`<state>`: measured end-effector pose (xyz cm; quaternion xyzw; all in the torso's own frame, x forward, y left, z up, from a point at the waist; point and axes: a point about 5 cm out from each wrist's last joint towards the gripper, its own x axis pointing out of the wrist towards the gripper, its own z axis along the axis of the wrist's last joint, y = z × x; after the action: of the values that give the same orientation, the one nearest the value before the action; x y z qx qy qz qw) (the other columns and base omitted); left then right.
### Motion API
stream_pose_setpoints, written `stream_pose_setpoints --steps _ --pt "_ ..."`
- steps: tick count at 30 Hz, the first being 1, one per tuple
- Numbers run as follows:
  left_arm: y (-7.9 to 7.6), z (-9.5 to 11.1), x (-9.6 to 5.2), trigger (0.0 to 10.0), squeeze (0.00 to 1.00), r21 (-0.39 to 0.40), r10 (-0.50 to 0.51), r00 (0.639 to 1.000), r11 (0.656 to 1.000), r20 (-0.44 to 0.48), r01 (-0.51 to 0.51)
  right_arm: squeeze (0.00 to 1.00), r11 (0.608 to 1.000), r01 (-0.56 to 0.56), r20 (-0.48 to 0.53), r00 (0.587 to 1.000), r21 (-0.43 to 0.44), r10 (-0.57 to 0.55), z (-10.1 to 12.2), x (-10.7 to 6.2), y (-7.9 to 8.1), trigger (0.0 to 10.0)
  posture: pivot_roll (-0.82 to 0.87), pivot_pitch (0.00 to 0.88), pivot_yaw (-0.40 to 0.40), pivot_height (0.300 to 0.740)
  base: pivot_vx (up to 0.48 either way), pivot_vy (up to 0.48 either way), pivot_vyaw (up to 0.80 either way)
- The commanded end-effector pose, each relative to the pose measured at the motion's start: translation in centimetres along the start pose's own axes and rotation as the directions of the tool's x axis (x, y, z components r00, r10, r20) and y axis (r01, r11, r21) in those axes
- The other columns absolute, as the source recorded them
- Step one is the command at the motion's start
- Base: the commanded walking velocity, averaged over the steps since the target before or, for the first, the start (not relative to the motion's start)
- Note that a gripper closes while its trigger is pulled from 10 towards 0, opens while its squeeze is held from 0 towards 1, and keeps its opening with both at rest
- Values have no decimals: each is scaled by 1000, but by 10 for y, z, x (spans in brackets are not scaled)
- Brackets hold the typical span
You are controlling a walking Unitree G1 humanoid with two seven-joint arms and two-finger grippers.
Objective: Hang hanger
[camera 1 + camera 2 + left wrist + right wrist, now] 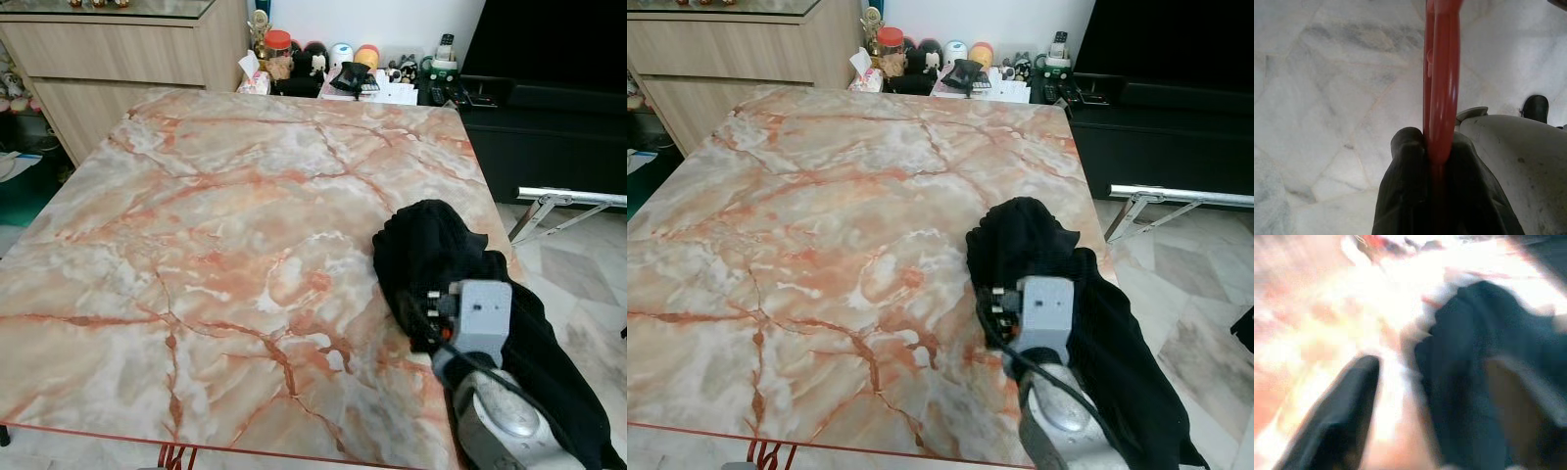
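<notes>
Big marble table (216, 225), pink and orange veins, taking up most of the head views. Behind the table's far edge: a wooden cabinet (118, 59), a dark TV unit (549, 117) and a row of jars and small clutter (333, 69) (too small to name singly). Past the table's right edge, pale stone floor (578, 274) and a folded metal rack (563, 201).

On the table's near right corner, a black cloth (431, 255), bunched up and spilling over the edge. Right gripper (1425, 396) at that cloth, fingers spread wide, one finger (1337, 411) on the marble side and cloth between (wrist view badly blurred; whether anything is pinched, cannot tell). Grey wrist block (482, 315) over the cloth.

Below the table's near edge, left gripper (1432, 152) low over the floor, clamped tight on the red hanger (1440, 88), both fingers (1405, 191) pressed against its plastic. A loop of that hanger peeking under the table edge in the head views.
</notes>
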<state>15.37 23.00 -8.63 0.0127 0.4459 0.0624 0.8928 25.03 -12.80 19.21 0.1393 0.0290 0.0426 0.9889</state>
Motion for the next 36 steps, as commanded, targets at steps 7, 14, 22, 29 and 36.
stream_pose_setpoints --steps 7,14,22,29,36 --pt "0 -14 -3 10000 0 8 -3 999 1000 -51 4 0 996 -87 200 976 8 83 28 0 12 10000 18 167 -46 740 0 0 0" --pt "0 -14 -3 10000 0 10 3 999 1000 -51 -3 0 987 146 176 976 -74 -131 20 4 -18 10000 20 175 -47 740 0 0 0" --pt "0 -13 -3 10000 0 -4 7 999 1000 -47 -7 0 985 156 205 969 -73 -138 21 7 -20 10000 22 181 -49 740 0 0 0" --pt "-2 -15 -3 10000 0 -20 -3 999 1000 -53 2 0 980 167 225 965 -111 -139 22 10 -18 10000 21 183 -50 740 0 0 0" --pt "-1 -15 -3 10000 0 -22 -6 998 1000 -55 5 0 978 171 232 963 -122 -140 22 11 -21 10000 21 185 -49 740 -71 0 0"
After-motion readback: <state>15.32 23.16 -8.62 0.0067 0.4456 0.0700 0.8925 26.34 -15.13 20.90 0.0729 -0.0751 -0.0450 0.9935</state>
